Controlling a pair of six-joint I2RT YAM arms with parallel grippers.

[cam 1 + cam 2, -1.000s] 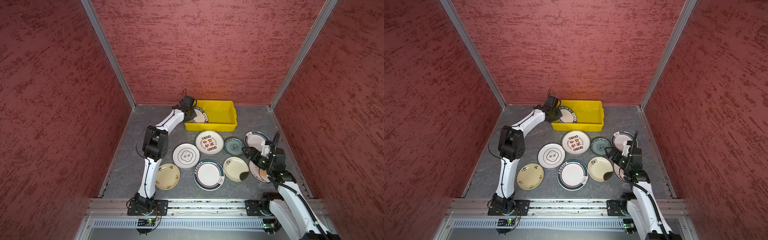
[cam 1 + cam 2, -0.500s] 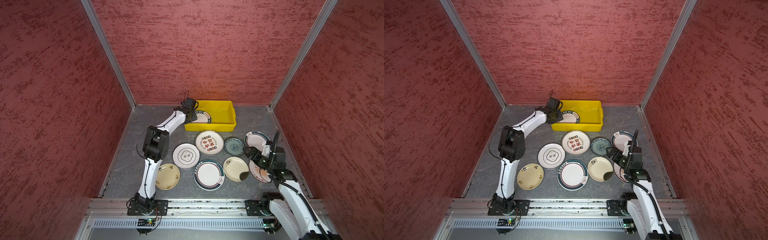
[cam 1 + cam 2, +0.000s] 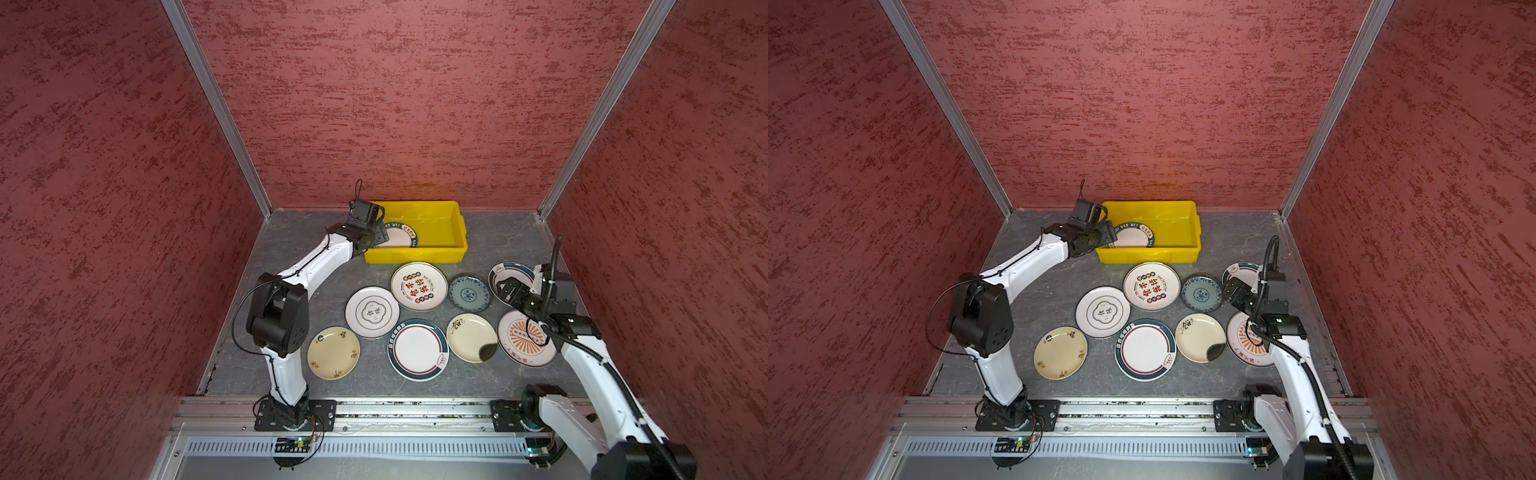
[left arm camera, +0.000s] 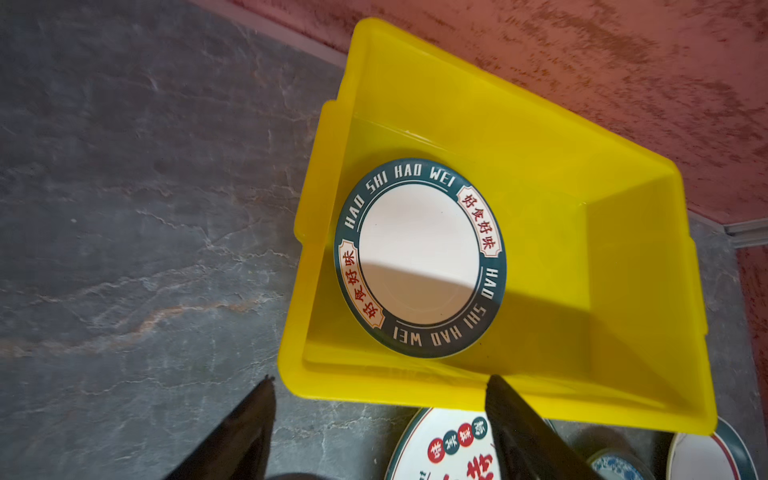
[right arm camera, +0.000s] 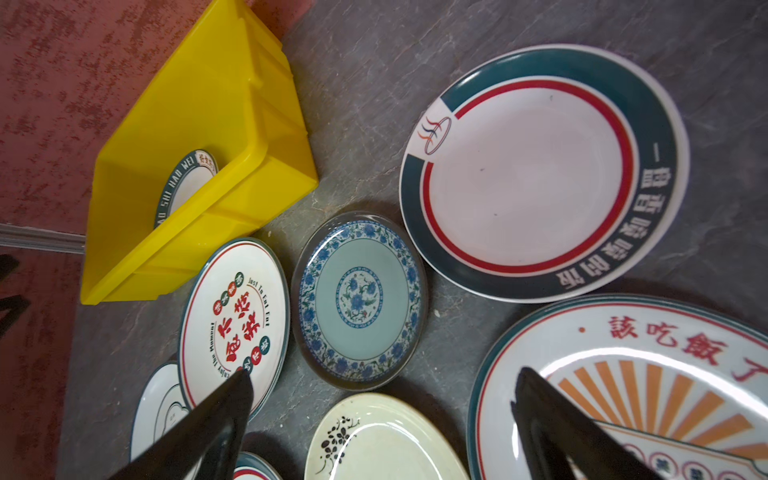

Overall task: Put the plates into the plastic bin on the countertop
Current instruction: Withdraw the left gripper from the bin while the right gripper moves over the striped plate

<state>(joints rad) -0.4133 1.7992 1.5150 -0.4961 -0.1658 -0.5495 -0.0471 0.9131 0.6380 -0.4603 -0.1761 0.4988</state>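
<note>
Released since 1 second ago, the left gripper hangs spread and empty at the rim of the plastic bin, where the teal-rimmed plate now lies flat. The right gripper is spread too, above 8 plates on the countertop. They look stiff, glossy, probably slippery and breakable, so pinch a raised rim.

— Colour of the plastic bin?
— Bright yellow, plain. On the plate inside: white centre, dark-teal rim, white lettering, red characters on cream panels.
— And the small plate?
— Pale blue-green, ringed with blue flowers, blue rosette in the middle.
— The sunburst plate?
— White, orange rays, red characters.
— The banded plate?
— White, red ring, dark-teal band.
— The countertop?
— Dark grey, pale veins, one rusty streak.
</note>
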